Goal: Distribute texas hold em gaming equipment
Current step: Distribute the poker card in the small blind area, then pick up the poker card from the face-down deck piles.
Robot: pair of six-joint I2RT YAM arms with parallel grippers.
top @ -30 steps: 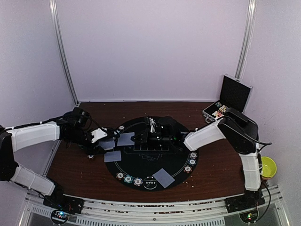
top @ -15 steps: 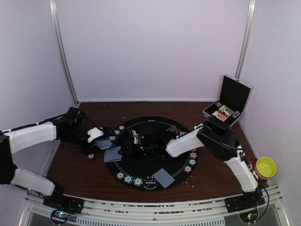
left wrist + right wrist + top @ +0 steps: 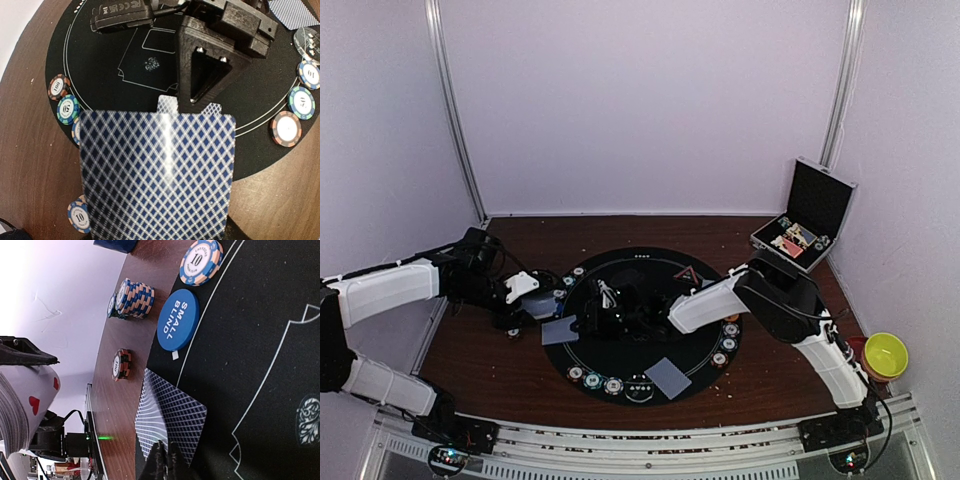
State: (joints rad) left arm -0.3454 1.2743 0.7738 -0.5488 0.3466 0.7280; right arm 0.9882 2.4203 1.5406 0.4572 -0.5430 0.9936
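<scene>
Deck gripped by left claw; only right wrist view shows right claw pinching card.

My brown counter carried a round black mat and an open case. Stacked poker chips stood on wood beside the mat.

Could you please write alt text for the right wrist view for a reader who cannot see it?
The right fingers pinch the edge of a face-down card on the black mat. Beyond it lie a blue Small Blind disc and striped chips; a deck showing red hearts is at far left.
</scene>
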